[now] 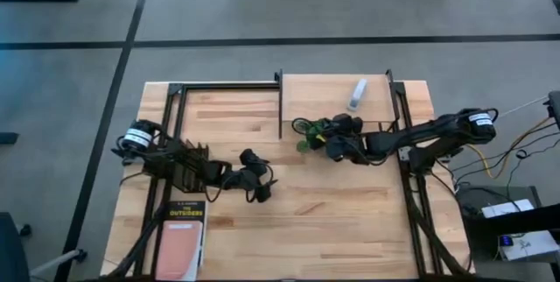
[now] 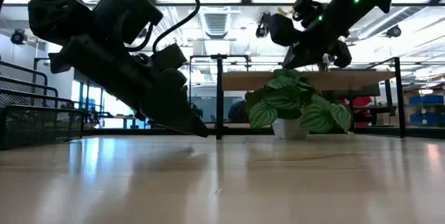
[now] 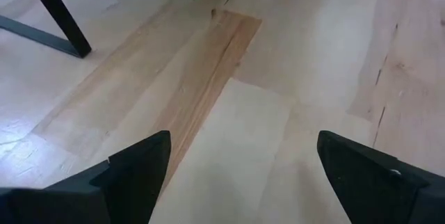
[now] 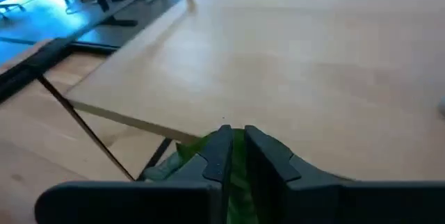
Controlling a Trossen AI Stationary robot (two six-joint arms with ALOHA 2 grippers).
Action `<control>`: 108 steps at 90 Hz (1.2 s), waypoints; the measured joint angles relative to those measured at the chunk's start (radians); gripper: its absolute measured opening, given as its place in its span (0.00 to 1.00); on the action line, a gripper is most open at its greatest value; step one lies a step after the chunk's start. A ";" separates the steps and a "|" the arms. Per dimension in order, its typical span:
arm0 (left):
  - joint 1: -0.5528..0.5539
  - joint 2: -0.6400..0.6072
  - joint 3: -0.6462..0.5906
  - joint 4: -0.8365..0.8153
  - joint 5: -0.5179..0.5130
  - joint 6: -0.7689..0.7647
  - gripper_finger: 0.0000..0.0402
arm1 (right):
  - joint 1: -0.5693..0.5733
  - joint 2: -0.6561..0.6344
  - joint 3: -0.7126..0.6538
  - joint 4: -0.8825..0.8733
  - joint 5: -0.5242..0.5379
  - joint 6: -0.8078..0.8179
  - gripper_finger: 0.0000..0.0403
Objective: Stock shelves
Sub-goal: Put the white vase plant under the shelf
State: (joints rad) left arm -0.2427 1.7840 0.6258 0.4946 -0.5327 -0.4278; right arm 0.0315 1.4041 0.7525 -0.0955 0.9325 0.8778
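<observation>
A: Where is the shelf?

B: In the high view the shelf sits in the upper middle of the frame, a pale wood board on thin black legs at the far side of the desk. A small white bottle lies on its top, toward the board's right side.

A: And the plant?

B: The potted plant stands on the desk in a white pot, right of center in the low view, under the shelf's front edge. In the high view its green leaves show just below the board.

A: What is the right pincer doing?

B: The right pincer is above the plant at the shelf's front edge. In the right wrist view its two fingers are drawn close with a green leaf pinched between them, so it is clamped on the plant's foliage.

A: The left one?

B: The left pincer hangs low over bare desk in the lower left-center of the high view, its fingers spread wide apart and holding nothing. A striped leaf tip shows at the top of its wrist view.

A: Anything else on the desk?

B: A black wire rack sits at the left of the high view, and a book lies flat at the lower left.
</observation>
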 joint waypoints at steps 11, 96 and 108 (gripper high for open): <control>0.000 0.000 0.000 -0.002 0.000 0.000 0.86 | 0.000 0.017 0.002 0.006 0.004 0.012 0.06; 0.000 0.000 0.000 -0.001 0.000 -0.003 0.86 | 0.021 0.060 -0.002 0.002 0.036 0.003 0.00; 0.000 0.000 0.000 -0.001 0.001 -0.003 0.86 | 0.020 0.104 -0.002 0.001 0.029 0.038 0.00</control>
State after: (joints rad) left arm -0.2428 1.7840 0.6258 0.4931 -0.5320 -0.4312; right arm 0.0517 1.5084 0.7502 -0.0942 0.9619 0.9157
